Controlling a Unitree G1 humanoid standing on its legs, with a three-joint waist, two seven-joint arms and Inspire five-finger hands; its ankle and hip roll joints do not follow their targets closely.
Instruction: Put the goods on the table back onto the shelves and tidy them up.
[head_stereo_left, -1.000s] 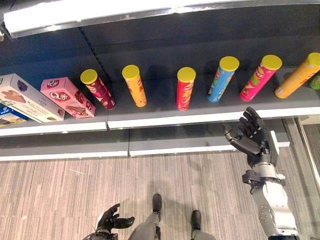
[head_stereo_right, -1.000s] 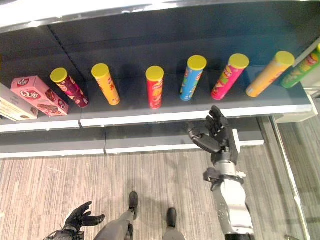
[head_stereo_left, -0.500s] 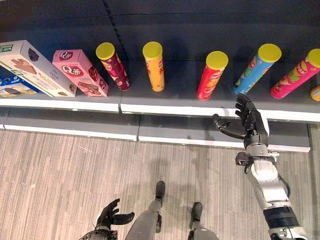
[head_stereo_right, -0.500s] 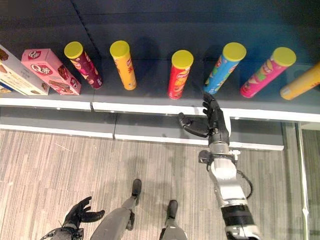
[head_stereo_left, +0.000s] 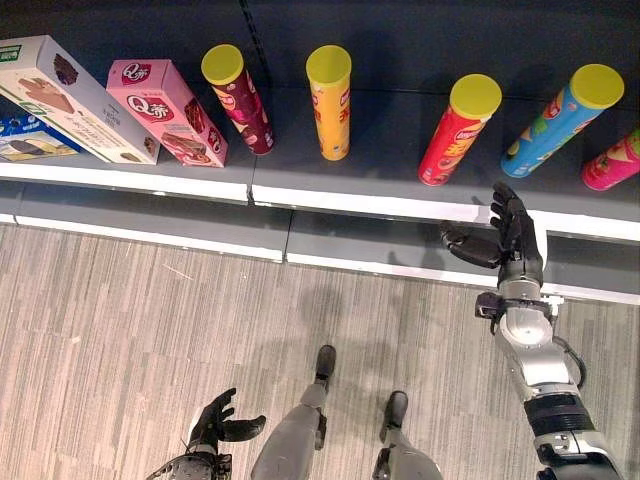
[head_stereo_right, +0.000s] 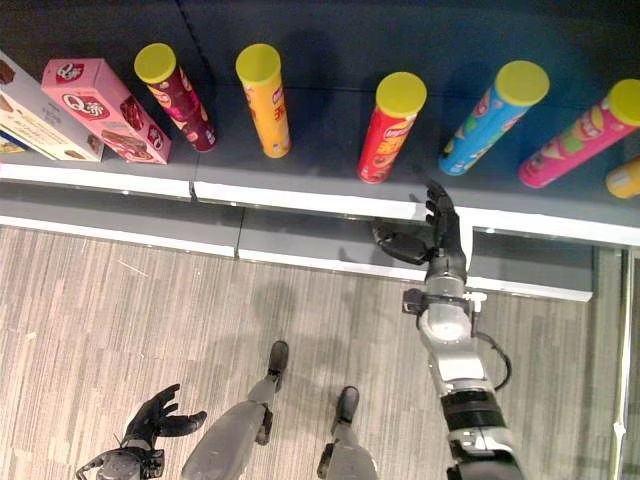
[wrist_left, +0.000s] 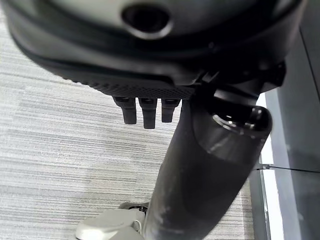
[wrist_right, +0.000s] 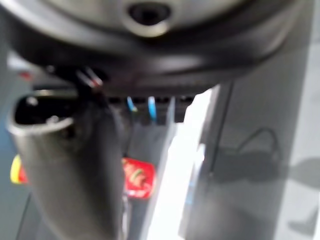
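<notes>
Right hand (head_stereo_left: 510, 240) reaching, fingers apart and empty.
Careless approach could topple the red can (head_stereo_left: 455, 135) on the shelf (head_stereo_left: 350, 200).

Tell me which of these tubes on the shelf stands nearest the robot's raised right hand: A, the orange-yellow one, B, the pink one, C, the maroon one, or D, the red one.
D: the open right hand is raised at the shelf's front edge, just below and to the right of the red tube, with the blue tube even closer, just above the fingertips.
</notes>
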